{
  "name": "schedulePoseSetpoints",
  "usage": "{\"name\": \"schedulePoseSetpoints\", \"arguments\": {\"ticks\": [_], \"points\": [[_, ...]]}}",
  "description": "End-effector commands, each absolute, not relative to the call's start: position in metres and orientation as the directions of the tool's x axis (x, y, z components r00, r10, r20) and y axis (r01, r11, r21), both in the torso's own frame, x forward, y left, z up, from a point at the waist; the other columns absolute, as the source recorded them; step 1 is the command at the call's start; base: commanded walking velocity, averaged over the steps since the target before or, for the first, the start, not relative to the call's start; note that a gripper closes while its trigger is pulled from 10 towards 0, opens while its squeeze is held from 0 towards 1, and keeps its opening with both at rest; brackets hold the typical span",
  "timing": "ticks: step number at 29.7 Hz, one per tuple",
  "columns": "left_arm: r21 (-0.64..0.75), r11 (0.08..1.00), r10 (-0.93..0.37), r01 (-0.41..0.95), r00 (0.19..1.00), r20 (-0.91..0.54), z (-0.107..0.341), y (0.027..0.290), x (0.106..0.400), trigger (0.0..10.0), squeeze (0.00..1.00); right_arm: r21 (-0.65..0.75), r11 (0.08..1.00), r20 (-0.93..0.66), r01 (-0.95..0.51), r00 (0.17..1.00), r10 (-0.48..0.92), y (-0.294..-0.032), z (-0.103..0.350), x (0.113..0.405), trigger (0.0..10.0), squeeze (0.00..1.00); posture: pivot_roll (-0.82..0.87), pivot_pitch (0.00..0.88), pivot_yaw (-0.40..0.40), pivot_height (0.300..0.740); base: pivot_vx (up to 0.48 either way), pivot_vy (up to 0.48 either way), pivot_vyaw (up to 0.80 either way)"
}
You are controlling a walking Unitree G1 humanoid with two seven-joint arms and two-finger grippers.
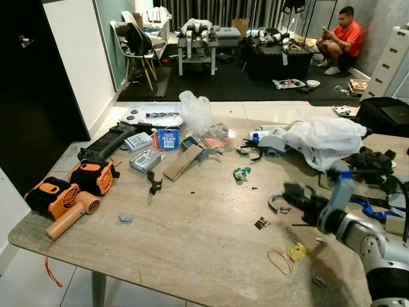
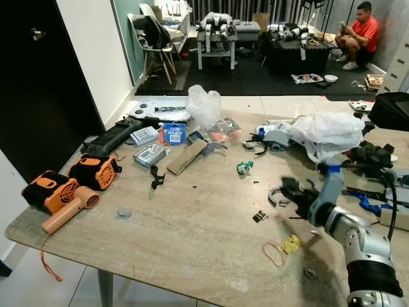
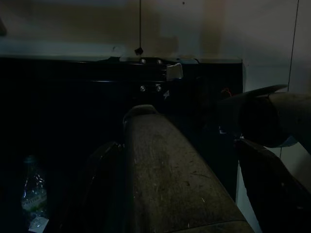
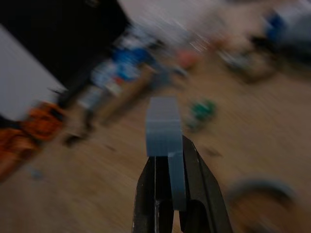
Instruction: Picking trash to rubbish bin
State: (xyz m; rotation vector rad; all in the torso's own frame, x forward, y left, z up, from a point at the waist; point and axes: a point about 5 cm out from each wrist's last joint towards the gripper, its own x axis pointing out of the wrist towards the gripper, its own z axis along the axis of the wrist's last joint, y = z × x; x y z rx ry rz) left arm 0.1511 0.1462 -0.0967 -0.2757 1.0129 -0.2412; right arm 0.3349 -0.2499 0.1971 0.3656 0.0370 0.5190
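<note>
One grey block pinched in right gripper, over table

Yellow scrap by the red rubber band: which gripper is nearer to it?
Right. The right gripper, shut on a grey piece, hangs above the table just beyond the yellow scrap. The left gripper hangs idle in the dark, off the table.

The light wooden table fills the lower frame. The two orange blower tools lie at its left edge. The crumpled white plastic bag sits at upper right. The small green object lies near centre. The yellow scrap lies lower right, just right of the red rubber band.
</note>
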Motion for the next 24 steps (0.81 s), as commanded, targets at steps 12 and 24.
{"name": "schedulePoseSetpoints", "arguments": {"ticks": [12, 24], "points": [[-0.325, 0.941, -0.233, -0.094, 0.517, -0.824, -0.101, 0.164, 0.141, 10.0, 0.0, 0.378, 0.412, 0.443, -0.829, 0.552, 0.706, -0.201, 0.215, 0.299, 0.0, 0.0, -0.17, 0.132, 0.034, 0.74, 0.0, 0.0, 0.0], [-0.306, 0.942, -0.198, -0.14, 0.504, -0.841, -0.102, 0.172, 0.138, 10.0, 0.0, 0.552, 0.303, 0.404, -0.777, 0.567, 0.718, -0.124, 0.185, 0.31, 10.0, 0.0, -0.15, 0.13, 0.038, 0.74, 0.0, 0.0, 0.0]]}}
